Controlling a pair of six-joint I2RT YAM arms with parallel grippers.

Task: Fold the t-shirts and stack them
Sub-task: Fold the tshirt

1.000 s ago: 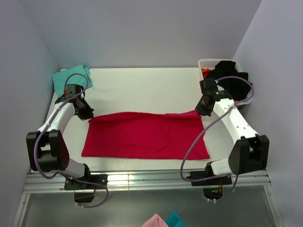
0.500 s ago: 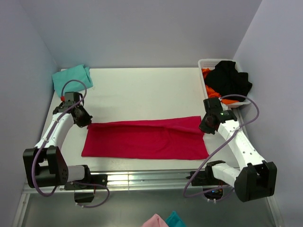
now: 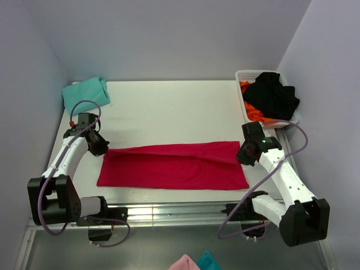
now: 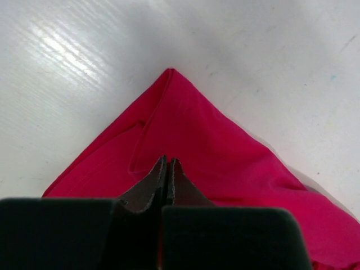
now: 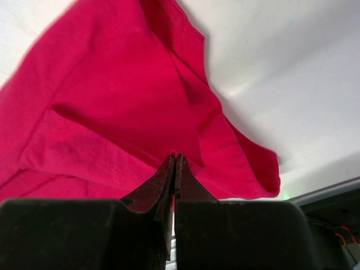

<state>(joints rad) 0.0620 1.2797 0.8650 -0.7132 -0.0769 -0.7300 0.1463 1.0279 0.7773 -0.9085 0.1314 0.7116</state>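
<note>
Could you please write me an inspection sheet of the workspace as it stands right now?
Surface: white table, no stains seen.
Job's things: red t-shirt lies as a wide band near the front edge, its far part doubled over; teal t-shirt folded at the far left corner.
Clutter: white basket at the far right, holding a black garment and an orange garment.
Grippers: left gripper and right gripper each shut on a far corner of the red t-shirt.
Cables: a purple cable loops off the left arm, another off the right, near the basket.
Surroundings: lavender walls; metal rail along the near edge; pink cloth and teal cloth below it.
</note>
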